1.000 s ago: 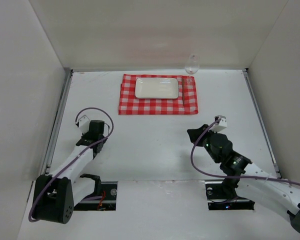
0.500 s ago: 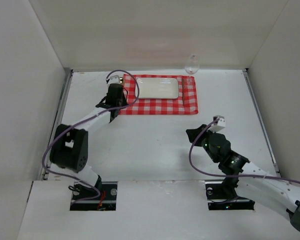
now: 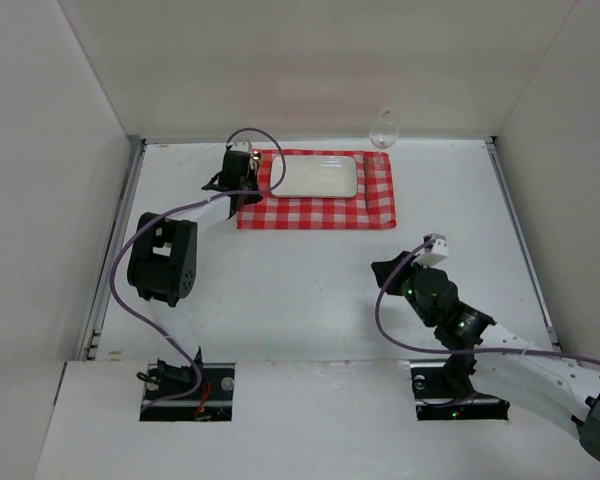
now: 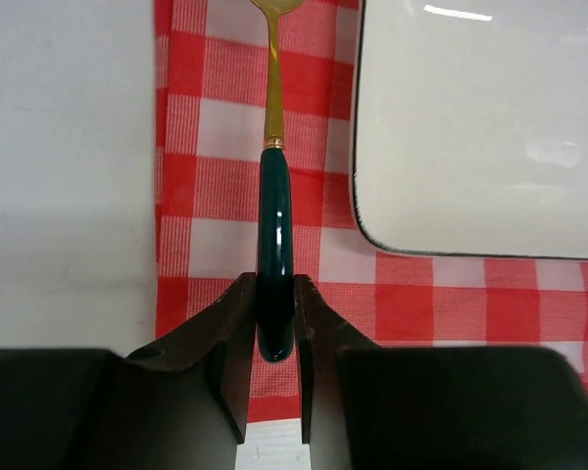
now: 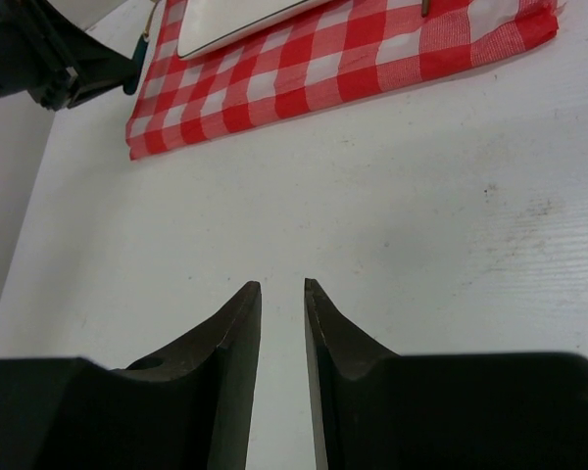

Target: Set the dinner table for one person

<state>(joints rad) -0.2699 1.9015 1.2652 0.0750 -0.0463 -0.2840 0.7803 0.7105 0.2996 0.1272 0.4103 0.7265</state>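
**Place setting well advanced; left-hand utensil not yet released**

The large flat matte white bench [image 3: 310,290] fills the floor of the enclosure. Its far middle carries a red-and-white checked cloth [image 3: 320,212]. A white rectangular plate [image 3: 315,175] lies centred on the far part of the cloth. A clear stemmed wine glass [image 3: 383,127] stands upright at the cloth's far right corner. A slender item [image 3: 364,180] lies on the cloth just right of the plate; it is too small to identify.

The left gripper [image 4: 274,299] is clamped on the near end of a utensil with a dark green handle and gold stem [image 4: 274,225]. The utensil runs along the cloth's left strip, just beside the plate. Its head is cut off by the frame, and contact with the cloth cannot be confirmed.

The right gripper [image 5: 282,294] sits low over bare bench, well apart from the cloth, fingers narrowly apart and holding nothing.

Assessment: cloth, plate and glass appear placed. What remains is judged to be releasing the utensil and withdrawing.
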